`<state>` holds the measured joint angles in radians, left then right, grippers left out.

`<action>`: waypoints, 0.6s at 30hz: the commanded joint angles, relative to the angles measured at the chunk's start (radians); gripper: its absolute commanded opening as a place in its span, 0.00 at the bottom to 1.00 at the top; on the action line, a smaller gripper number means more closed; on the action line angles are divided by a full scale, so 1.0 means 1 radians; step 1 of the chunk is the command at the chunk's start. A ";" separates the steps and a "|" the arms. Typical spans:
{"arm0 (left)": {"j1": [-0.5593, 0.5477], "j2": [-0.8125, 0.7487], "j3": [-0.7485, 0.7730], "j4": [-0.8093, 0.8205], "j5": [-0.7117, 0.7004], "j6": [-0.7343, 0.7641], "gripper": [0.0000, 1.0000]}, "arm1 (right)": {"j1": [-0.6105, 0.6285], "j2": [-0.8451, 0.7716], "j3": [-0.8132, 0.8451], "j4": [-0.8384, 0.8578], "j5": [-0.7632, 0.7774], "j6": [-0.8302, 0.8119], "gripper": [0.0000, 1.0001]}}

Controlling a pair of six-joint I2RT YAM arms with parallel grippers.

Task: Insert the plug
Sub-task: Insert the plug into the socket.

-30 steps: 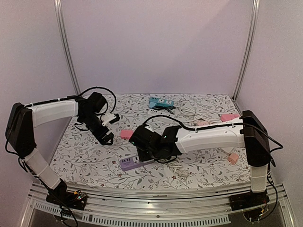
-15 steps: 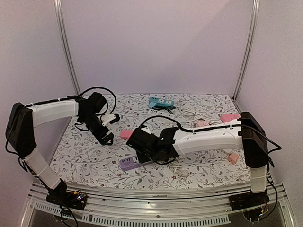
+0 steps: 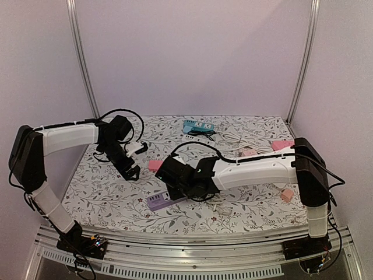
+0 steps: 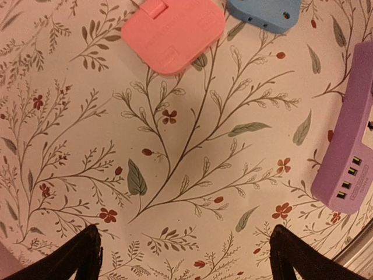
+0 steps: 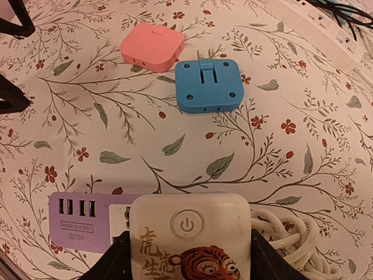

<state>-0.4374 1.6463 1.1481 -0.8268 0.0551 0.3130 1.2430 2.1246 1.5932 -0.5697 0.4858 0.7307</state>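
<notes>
My right gripper (image 5: pixel 189 259) is shut on a white plug (image 5: pixel 189 230) that has a power button and a tiger picture. It holds the plug right over the white socket face of the purple power strip (image 5: pixel 87 219), whose USB end sticks out to the left. The plug's pins are hidden, and I cannot tell whether they are in the socket. In the top view the right gripper (image 3: pixel 178 182) sits above the purple strip (image 3: pixel 158 202). My left gripper (image 4: pixel 186 256) is open and empty over bare cloth. It shows in the top view (image 3: pixel 131 171) left of the strip.
A pink adapter (image 5: pixel 152 48) and a blue adapter (image 5: pixel 208 84) lie just beyond the strip. A coiled white cable (image 5: pixel 288 233) lies right of the plug. A white strip (image 5: pixel 315 29), a blue strip (image 3: pixel 197 126) and pink pieces (image 3: pixel 282 144) lie further back.
My right gripper has moved a little to the left with the white plug, along the purple strip. The left arm has barely moved.
</notes>
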 commanded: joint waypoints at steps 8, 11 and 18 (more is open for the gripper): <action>-0.004 0.014 0.006 -0.008 -0.003 0.012 1.00 | -0.035 0.235 -0.020 -0.436 -0.205 -0.086 0.30; -0.005 0.011 0.006 -0.008 -0.001 0.011 0.99 | -0.035 0.193 0.078 -0.473 -0.160 -0.104 0.39; -0.006 0.003 0.004 -0.010 -0.001 0.011 1.00 | -0.035 0.102 0.264 -0.512 -0.106 -0.148 0.48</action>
<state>-0.4374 1.6516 1.1481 -0.8288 0.0547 0.3141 1.2140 2.1803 1.8206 -0.8223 0.3981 0.6712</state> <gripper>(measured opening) 0.995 0.572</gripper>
